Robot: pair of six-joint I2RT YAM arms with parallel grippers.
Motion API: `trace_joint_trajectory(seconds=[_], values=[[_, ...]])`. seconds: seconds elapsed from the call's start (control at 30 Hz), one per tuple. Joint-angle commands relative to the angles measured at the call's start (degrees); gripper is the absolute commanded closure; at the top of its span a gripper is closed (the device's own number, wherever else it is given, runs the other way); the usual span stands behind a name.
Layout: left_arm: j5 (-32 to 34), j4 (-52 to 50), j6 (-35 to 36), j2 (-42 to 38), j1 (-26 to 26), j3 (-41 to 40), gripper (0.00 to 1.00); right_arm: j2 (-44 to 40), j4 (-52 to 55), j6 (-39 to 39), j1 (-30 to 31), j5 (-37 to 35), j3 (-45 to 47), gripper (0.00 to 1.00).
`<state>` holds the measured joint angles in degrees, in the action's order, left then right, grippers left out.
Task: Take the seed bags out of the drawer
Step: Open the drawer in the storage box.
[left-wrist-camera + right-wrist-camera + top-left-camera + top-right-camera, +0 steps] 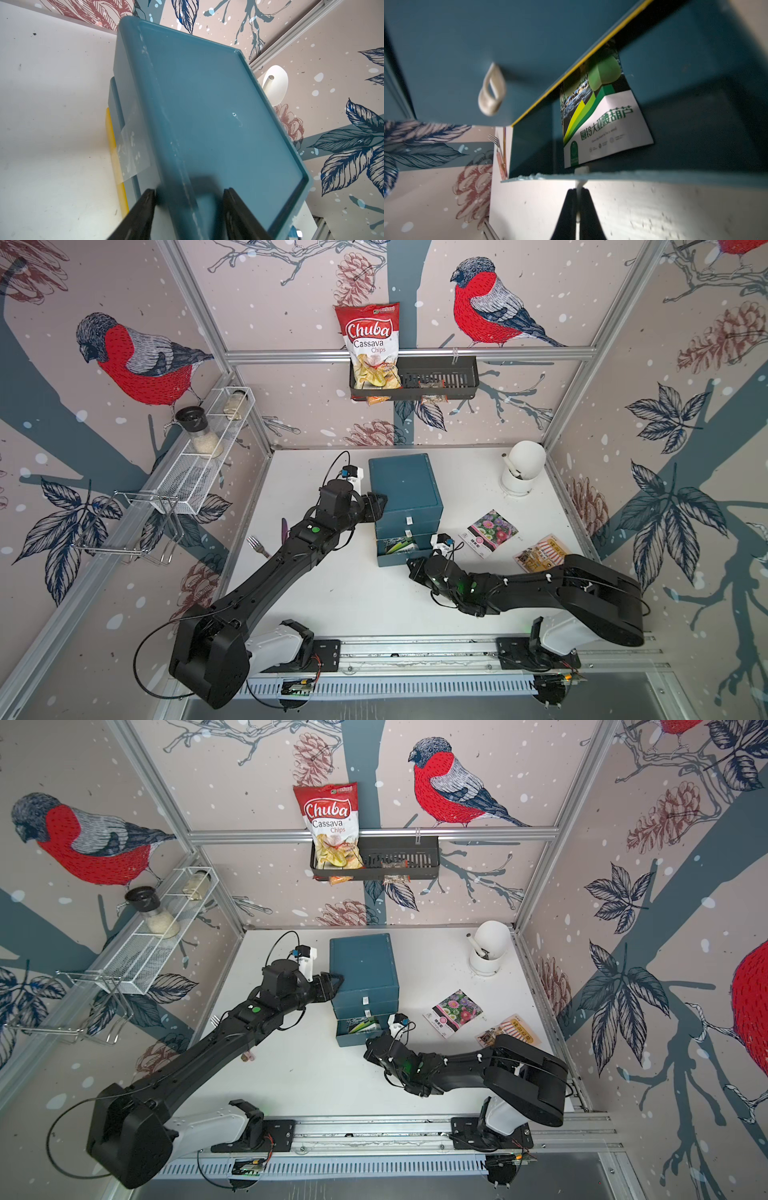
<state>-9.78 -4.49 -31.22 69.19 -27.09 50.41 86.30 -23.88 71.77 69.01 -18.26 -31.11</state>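
**One pkt left in the drawer, R claw on its tab**

We read the R gripper (578,190) as pinched flat on the thin white pull tab (580,170) of the bottom drawer (395,560). Its jaws are together w/ only the tab between them. Prob. that's to draw it further out, since the green seed bag (602,116) runs in at its far end under the drawer above.

The L gripper (189,190) sits at the top edge of the cabinet (405,485), jaws apart on either side of the rim. We can't tell if they press on it. Our guess is it braces the cabinet so it won't slide w/ the pull.

The green bag lies flat on the drawer floor. It's glossy, w/ round green fruit up top, green-yellow stripes, and a white lower panel w/ green characters.

The other two are out on the table (353,601), right of the cabinet:
- the white seed bag (492,531), w/ pink-purple flowers
- the orange-yellow seed bag (540,553), w/ a striped awning, its near edge hidden by the R arm (519,585)
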Motion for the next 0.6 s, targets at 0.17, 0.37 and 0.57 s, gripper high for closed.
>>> trace_joint_trajectory(seconds=[0.17, 0.37, 0.57], values=[[0.3, -3.4, -1.4, 2.0, 0.2, 0.3, 0.45, -2.4, 23.7, 0.2, 5.5, -5.1, -6.4, 1.00], [0.2, -4.1, -2.4, 3.0, 0.2, 1.8, 0.45, -3.6, 31.9, 2.8, 9.7, -7.2, -8.7, 1.00], [0.7, -4.0, -4.0, 0.7, 0.2, 0.0, 0.42, -4.7, 35.1, 2.6, 12.9, -6.6, -9.4, 1.00]])
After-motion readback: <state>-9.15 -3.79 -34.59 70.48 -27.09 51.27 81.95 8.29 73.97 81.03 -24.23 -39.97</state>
